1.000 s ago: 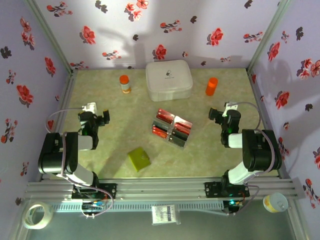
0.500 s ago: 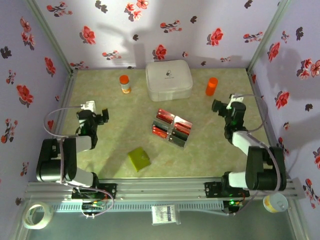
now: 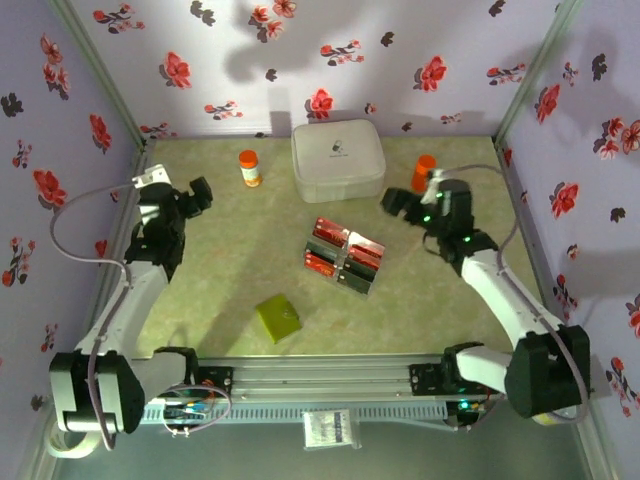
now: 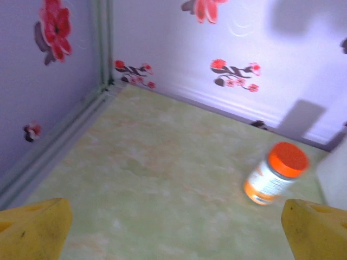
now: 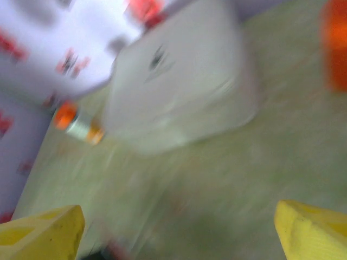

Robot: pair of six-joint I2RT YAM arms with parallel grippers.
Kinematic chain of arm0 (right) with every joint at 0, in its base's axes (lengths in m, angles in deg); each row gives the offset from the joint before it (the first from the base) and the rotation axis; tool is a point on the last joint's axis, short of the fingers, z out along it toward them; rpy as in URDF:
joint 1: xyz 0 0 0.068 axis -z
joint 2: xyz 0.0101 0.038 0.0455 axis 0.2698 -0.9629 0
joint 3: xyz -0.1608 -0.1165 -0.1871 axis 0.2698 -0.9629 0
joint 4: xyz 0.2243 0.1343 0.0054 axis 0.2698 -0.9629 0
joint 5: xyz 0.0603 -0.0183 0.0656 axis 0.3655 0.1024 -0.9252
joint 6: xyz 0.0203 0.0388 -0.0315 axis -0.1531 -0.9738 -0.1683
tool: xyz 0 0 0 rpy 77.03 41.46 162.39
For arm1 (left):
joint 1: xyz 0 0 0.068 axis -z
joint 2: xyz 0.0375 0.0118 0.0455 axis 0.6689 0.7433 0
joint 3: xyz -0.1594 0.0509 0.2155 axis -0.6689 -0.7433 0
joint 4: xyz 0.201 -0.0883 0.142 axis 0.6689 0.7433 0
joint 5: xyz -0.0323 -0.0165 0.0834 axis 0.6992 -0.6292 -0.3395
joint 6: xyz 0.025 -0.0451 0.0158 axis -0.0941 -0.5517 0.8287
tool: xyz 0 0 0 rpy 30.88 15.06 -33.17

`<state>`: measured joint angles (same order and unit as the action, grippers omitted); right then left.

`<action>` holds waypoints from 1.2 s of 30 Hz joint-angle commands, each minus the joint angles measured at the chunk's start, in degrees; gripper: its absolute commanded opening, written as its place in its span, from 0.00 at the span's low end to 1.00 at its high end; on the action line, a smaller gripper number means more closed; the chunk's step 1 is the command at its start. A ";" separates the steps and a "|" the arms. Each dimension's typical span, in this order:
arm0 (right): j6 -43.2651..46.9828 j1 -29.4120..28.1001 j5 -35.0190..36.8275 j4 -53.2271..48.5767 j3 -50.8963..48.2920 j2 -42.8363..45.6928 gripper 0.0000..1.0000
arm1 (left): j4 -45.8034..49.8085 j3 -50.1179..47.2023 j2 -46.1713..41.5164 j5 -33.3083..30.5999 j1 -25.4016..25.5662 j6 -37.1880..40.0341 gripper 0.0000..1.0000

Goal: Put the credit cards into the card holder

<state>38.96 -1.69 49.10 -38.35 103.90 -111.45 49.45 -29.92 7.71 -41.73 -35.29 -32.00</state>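
Observation:
The credit cards (image 3: 330,228), red and dark, lie in rows in a clear tray at the middle of the table. The card holder (image 3: 278,318), an olive-green square, lies shut on the mat in front of them, towards the left. My left gripper (image 3: 197,194) hangs open at the back left, far from both, and its yellow fingertips (image 4: 33,227) stand wide apart over bare mat. My right gripper (image 3: 394,203) is open just right of and behind the cards, with nothing between its fingertips (image 5: 313,232). The right wrist view is blurred.
A big white rounded box (image 3: 338,160) stands at the back middle. An orange-capped bottle (image 3: 249,167) stands to its left and also shows ahead of my left gripper (image 4: 275,173). An orange cylinder (image 3: 424,172) stands right of the box. Flowered walls close in three sides.
Both arms have unfolded from their rest poses. The left gripper has swung to the back left, and the right gripper has moved left towards the cards and the white box.

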 commanded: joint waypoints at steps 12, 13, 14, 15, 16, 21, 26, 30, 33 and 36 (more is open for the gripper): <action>-11.16 -37.14 10.68 3.86 -8.64 -8.61 0.84 | 9.15 1.85 0.70 -0.73 5.18 -5.97 1.00; -11.32 -38.01 10.84 4.74 -8.06 -10.79 0.84 | 9.30 2.03 0.90 -0.69 5.39 -5.89 1.00; -11.37 -38.57 10.81 5.63 -7.56 -12.67 0.83 | 9.39 2.08 1.10 -0.71 5.53 -5.64 1.00; -11.31 -38.96 10.72 6.16 -7.06 -14.27 0.82 | 9.44 2.09 1.17 -0.72 5.65 -5.60 1.00; -11.30 -39.33 10.87 6.53 -6.48 -15.76 0.82 | 9.44 2.10 1.20 -0.78 5.76 -5.44 1.00; -11.35 -39.64 11.30 8.45 -4.67 -20.99 0.82 | 9.44 1.73 1.02 -0.84 5.90 -5.10 1.00; -10.66 -39.67 13.49 8.44 -3.10 -23.64 0.82 | 9.02 1.41 1.19 -0.69 5.99 -5.53 1.00; -9.68 -39.48 16.08 7.12 -1.88 -25.00 0.82 | 8.88 1.46 1.72 -0.59 6.10 -5.53 1.00; -9.31 -39.04 17.43 6.82 -1.80 -25.71 0.82 | 8.82 1.63 2.06 -0.49 6.14 -5.53 1.00; -8.93 -38.21 18.83 6.92 -1.86 -25.92 0.82 | 8.76 1.70 2.25 -0.39 6.20 -5.53 1.00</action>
<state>28.97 -40.79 64.02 -31.40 100.86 -136.65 58.32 -29.73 9.59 -41.73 -29.52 -36.81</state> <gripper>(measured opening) 0.824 0.998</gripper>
